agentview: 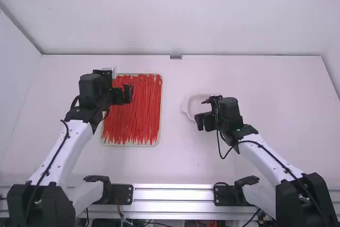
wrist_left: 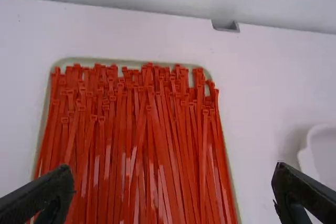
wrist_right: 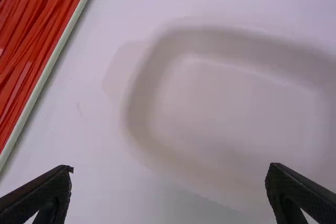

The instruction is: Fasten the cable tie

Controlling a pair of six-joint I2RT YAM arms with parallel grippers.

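Left gripper (agentview: 125,95) above far left part of pale rounded-rectangular tray (agentview: 160,126); claw released, jaws spread wide, nothing held; heap of orange-red plastic cable ties (agentview: 135,112) lying lengthwise in tray, filling it, heads toward far end; white table (agentview: 255,78) underneath; shallow white plastic dish (agentview: 188,106) right of tray, apart from it; right gripper (agentview: 205,121) over dish, hiding most of it; claw released, jaws wide, nothing between.

Bright, diffuse light over the matte white table (agentview: 276,89); a soft pale shadow rings the shallow white plastic tray (wrist_right: 231,103), deepest toward the orange plastic cable ties (wrist_right: 26,19)
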